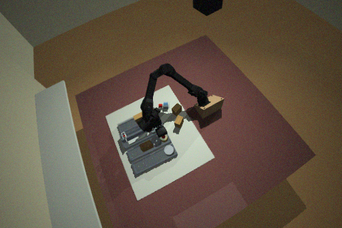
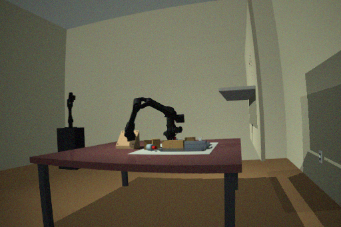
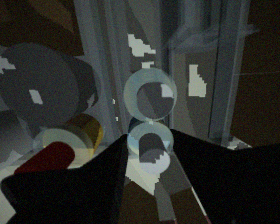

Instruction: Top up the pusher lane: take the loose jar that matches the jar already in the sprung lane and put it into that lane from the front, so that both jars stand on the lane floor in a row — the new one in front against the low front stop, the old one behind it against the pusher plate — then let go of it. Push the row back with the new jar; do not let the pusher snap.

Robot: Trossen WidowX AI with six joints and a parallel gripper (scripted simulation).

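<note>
One pale jar (image 3: pixel 150 146), clamped between the dark fingers of the gripper (image 3: pixel 150 165), is held at the mouth of the sprung lane (image 3: pixel 218 75) — directly in front of the matching jar (image 3: pixel 150 93) already standing there, the two seen close together, contact not determinable. The step in hand is judged to be the insertion from the front: the held jar is best kept upright and centred between the lane rails, pressed back steadily so that the row and its pusher plate are moved together, then lowered behind the low front stop before the fingers are released. A slow return is advised, so that the spring is not let snap. The grey lane rack (image 1: pixel 151 162) is placed toward the near-left part of the white mat (image 1: pixel 197 145); a brown flat item (image 1: pixel 145 145) and a white disc (image 1: pixel 169 150) are seen in its other lanes. A yellow jar with red lid (image 3: pixel 66 145) is lying beside the rack.
</note>
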